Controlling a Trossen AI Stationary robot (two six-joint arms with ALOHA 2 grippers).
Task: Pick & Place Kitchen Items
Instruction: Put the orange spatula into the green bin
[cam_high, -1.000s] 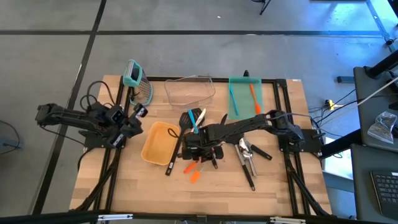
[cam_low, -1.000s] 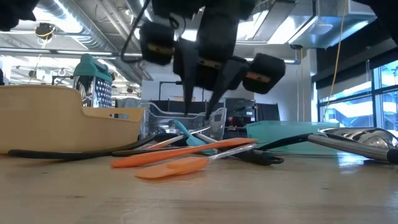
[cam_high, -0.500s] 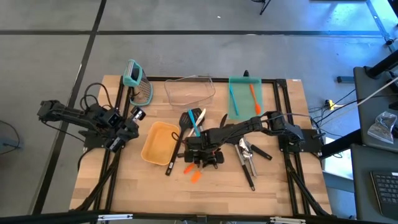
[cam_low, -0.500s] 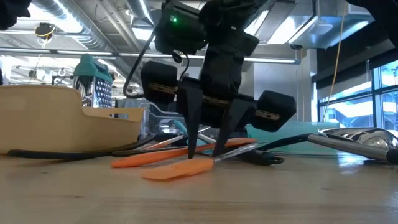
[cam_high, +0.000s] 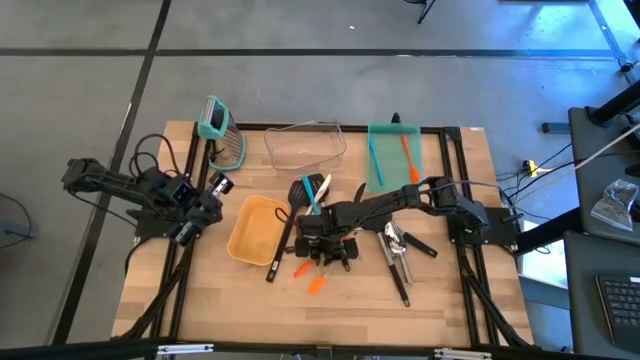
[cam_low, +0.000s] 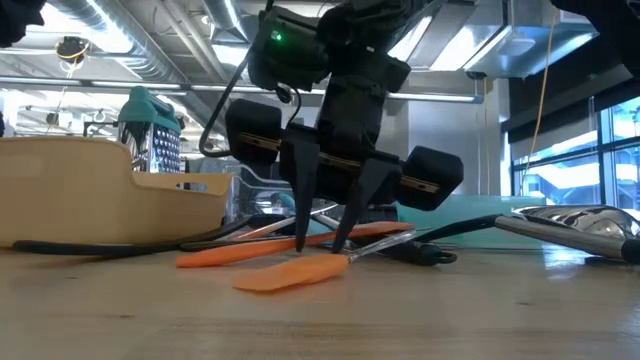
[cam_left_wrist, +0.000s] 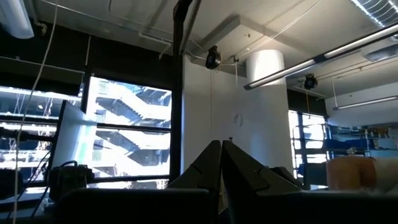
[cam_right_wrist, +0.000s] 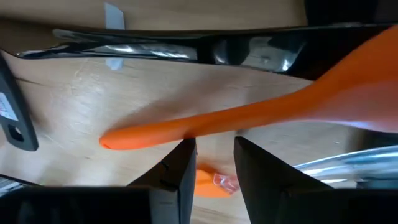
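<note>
Your right gripper (cam_low: 322, 243) points straight down, fingers parted astride an orange spatula (cam_low: 290, 272) on the bench (cam_high: 350, 300); your left gripper (cam_left_wrist: 221, 163), closed and empty, waits at the bench's left edge.

Two orange spatulas (cam_high: 308, 277) are lying on the pale wooden table (cam_high: 200, 290), beside a yellow-tan tray (cam_high: 256, 230). A teal tray (cam_high: 393, 175) is holding one teal and one orange utensil. The grater (cam_high: 220, 130) is showing a teal top.

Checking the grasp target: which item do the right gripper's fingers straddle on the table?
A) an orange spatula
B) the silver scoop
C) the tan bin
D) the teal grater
A: the right gripper stands open, a finger on each side of the orange spatula.
</note>
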